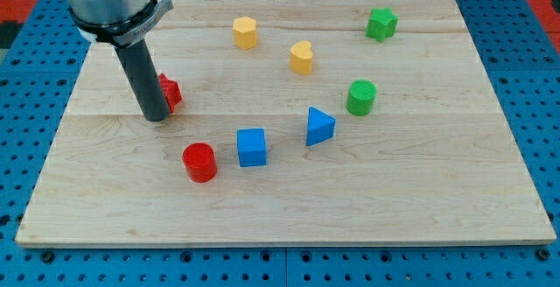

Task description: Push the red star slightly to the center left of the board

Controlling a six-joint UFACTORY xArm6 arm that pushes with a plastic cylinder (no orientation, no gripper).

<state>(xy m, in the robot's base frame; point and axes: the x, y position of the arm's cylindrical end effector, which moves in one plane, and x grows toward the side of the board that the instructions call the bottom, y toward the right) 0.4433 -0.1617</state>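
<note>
One red star sits near the board's left edge, touching my tip (no claw here, just a rod). My tip could slip off it, or shove it too far left.

my tip rests on the board, touching the red star, which sits just right of and behind it, half hidden by the rod. below-right of the tip lie a red cylinder and blue cube. further right: blue triangle, green cylinder. up-right: yellow hexagon, yellow heart, green star.
</note>
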